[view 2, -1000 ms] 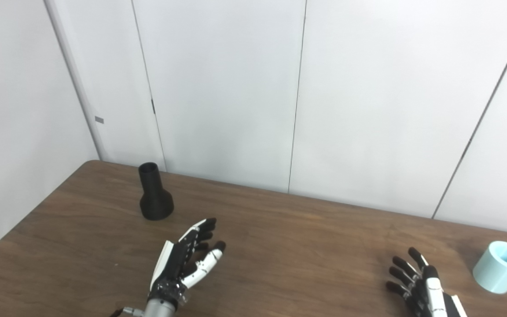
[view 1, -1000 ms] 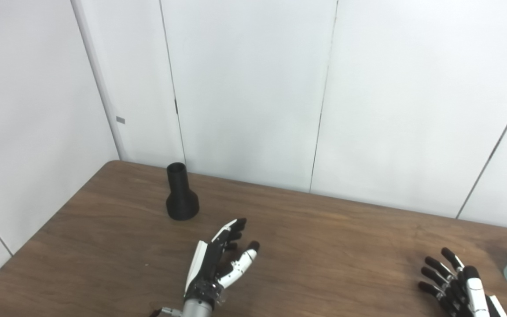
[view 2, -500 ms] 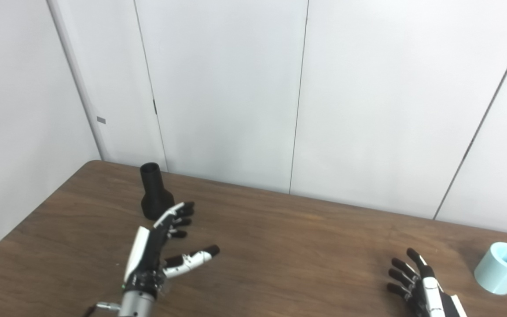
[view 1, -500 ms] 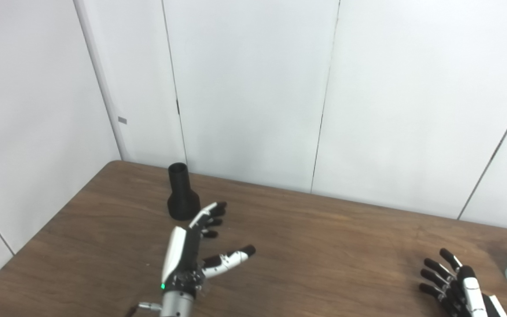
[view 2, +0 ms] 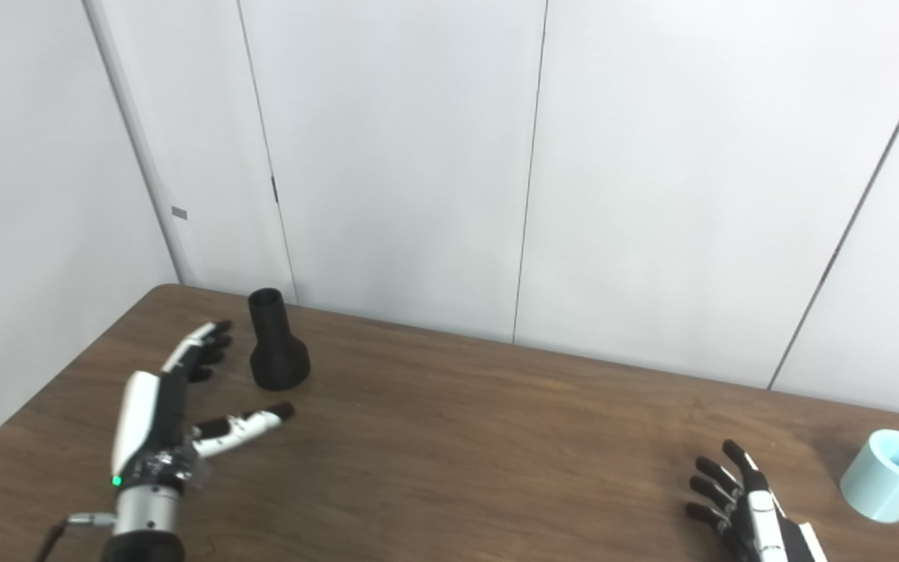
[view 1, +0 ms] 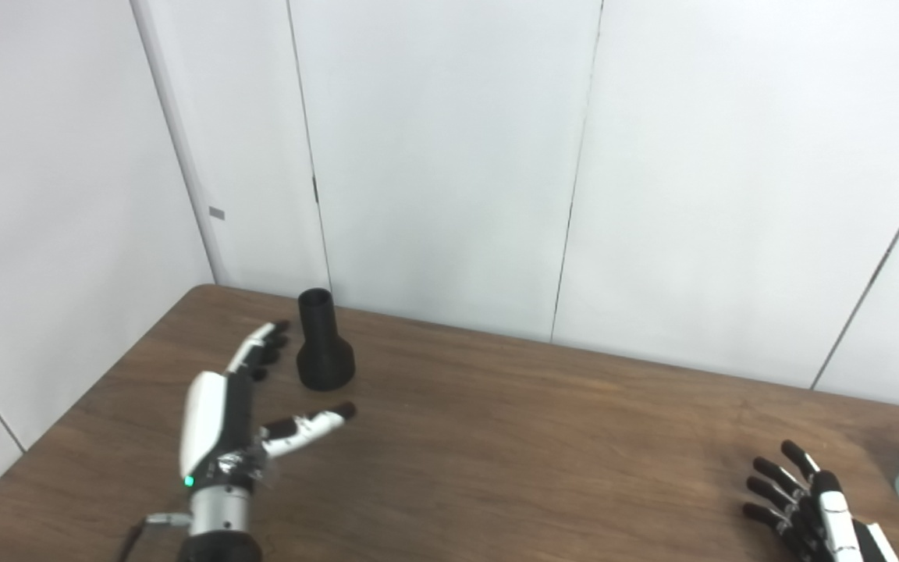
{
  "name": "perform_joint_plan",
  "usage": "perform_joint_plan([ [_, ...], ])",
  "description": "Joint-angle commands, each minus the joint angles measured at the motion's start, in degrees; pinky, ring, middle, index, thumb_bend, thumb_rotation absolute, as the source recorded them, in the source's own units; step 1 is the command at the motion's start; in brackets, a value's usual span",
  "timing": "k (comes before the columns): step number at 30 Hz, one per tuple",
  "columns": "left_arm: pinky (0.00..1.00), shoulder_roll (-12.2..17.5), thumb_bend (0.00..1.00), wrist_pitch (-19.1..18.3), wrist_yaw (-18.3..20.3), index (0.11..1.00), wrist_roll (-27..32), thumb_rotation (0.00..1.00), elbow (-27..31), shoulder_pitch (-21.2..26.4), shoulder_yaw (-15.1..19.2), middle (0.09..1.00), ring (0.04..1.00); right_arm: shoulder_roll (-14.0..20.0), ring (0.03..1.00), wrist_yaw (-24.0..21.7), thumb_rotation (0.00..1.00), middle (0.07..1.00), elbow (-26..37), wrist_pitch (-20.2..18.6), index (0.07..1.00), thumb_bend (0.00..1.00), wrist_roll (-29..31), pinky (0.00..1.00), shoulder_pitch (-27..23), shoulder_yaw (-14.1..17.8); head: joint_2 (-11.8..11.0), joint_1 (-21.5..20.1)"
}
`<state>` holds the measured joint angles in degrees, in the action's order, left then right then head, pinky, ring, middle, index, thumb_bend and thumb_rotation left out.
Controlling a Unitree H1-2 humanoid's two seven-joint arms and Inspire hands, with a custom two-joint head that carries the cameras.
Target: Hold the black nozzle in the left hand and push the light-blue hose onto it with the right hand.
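The left hand (view 2: 154, 425) hangs at lower left, fingers spread and pointing up-frame, thumb stuck out to the right, empty. The nozzle (view 2: 276, 350) stands upright just right of its fingertips, not touching. At lower right the right hand (view 2: 738, 507) lies splayed, empty, on the table (view 2: 481, 453); the hose (view 2: 890, 473) sits beyond it, near the right edge.

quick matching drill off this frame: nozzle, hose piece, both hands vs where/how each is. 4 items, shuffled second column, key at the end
Column one:
1. black nozzle
2. light-blue hose
3. left hand
4. right hand

Column two:
A. open, low at the near right edge of the table
B. upright on its wide base, far left
C. open, just left of the nozzle, not touching it
D. far right, free of either hand

Pairs: 1-B, 2-D, 3-C, 4-A
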<state>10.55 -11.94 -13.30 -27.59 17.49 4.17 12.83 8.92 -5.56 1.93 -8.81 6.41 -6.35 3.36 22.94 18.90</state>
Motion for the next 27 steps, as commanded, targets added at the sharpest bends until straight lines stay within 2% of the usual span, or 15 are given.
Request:
perform_joint_plan([
  [1, 0.74, 1.6, 0.94, 4.3, -2.4, 0.842, 0.3, 0.12, -0.4, 2.2, 0.9, 0.805, 0.774, 0.3, 0.824, 0.1, 1.0, 0.85, 0.3, -1.1, 0.942, 0.25, -0.7, 0.71, 0.2, -0.3, 0.1, 0.1],
  [5, 0.72, 3.4, 0.94, 5.2, -3.4, 0.848, 0.1, 0.13, -1.9, 3.2, 2.3, 0.802, 0.762, 0.4, 0.819, -0.2, 1.0, 0.842, 0.0, -0.8, 0.94, 0.26, -0.4, 0.7, 0.4, -0.2, -0.1, 0.4],
  [9, 0.78, 4.9, 0.97, 2.5, -2.7, 0.866, -2.7, 0.16, -2.4, 4.2, 2.3, 0.818, 0.795, 0.6, 0.813, -0.4, 1.0, 0.841, -0.1, -0.5, 0.94, 0.25, -0.5, 0.7, 0.3, -0.3, -0.1, 0.5],
  [12, 0.8, 6.1, 0.98, -1.9, 0.3, 0.923, -3.4, 0.18, -2.8, 5.2, 1.5, 0.877, 0.873, 0.7, 0.821, -0.8, 1.0, 0.845, -0.1, -0.3, 0.944, 0.25, -0.2, 0.71, 0.3, -0.3, 0.0, 0.4],
  [18, 0.79, 9.6, 0.99, -6.4, 3.8, 0.929, -6.7, 0.2, -6.2, 7.5, -2.2, 0.951, 0.945, 0.4, 0.815, -0.1, 1.0, 0.831, 0.6, -1.8, 0.936, 0.25, -0.2, 0.69, 0.3, 0.0, 0.2, 0.4],
  [23, 0.96, 13.2, 1.0, -7.5, 5.7, 0.925, -9.5, 0.26, -10.8, 9.9, -5.9, 0.958, 0.977, 0.6, 0.806, -0.1, 1.0, 0.817, 0.9, -1.9, 0.93, 0.25, -0.5, 0.69, 0.3, -0.1, 0.5, 0.5],
  [27, 1.0, 14.7, 1.0, -7.6, 6.1, 0.938, -10.5, 0.26, -14.5, 12.0, -7.6, 0.966, 0.991, 1.3, 0.817, -1.3, 1.0, 0.834, 1.2, -1.6, 0.948, 0.24, -0.5, 0.69, 0.5, -0.7, 0.7, 0.4],
])
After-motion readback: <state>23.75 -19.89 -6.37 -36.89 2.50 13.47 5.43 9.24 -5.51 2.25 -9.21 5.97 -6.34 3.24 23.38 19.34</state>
